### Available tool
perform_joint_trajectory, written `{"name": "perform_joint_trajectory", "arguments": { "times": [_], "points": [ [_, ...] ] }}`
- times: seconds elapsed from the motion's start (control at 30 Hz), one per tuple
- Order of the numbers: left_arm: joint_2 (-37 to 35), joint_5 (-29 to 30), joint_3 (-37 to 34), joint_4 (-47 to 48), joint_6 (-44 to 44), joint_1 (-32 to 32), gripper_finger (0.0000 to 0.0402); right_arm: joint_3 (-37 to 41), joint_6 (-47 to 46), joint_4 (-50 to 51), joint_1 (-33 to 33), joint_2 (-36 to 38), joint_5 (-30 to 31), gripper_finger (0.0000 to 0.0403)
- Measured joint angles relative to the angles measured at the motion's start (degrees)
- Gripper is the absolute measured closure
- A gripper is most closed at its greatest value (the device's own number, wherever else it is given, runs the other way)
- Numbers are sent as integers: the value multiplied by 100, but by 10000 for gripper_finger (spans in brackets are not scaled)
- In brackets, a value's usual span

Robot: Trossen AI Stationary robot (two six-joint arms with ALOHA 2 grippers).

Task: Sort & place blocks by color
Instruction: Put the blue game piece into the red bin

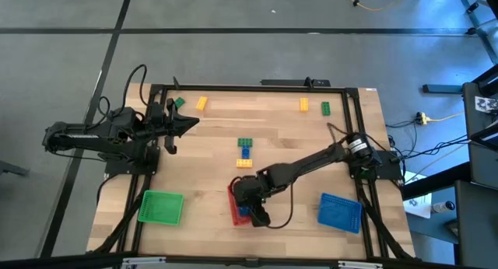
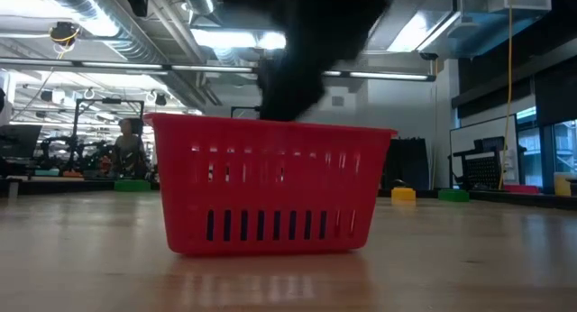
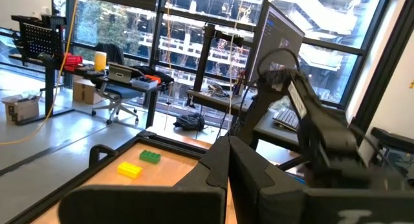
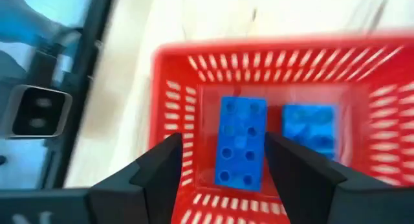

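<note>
Here blue block lies between open right gripper fingers.

The red tray lies mostly hidden beneath the right arm (low view: a dark blur).

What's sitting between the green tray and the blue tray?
The red tray, with the right gripper open over the blue blocks inside, seen from the high view, between green tray and blue tray.

Bright, even overhead light. Ceiling strip lights glare in low view; red tray reflects on glossy table. Right wrist view motion-blurred, worst toward 12 o'clock. Left wrist view backlit by windows.
</note>
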State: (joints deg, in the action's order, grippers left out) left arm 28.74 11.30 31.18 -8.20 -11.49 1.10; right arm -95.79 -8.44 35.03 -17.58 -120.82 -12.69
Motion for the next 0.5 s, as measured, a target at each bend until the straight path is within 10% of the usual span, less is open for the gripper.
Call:
{"name": "perform_joint_trajectory", "arguments": {
  "times": [0.5],
  "points": [
    [2, 0, 0, 1, 4, 0, 402, 48, 329, 1206, 1156, 1976, 621, 180]
  ]
}}
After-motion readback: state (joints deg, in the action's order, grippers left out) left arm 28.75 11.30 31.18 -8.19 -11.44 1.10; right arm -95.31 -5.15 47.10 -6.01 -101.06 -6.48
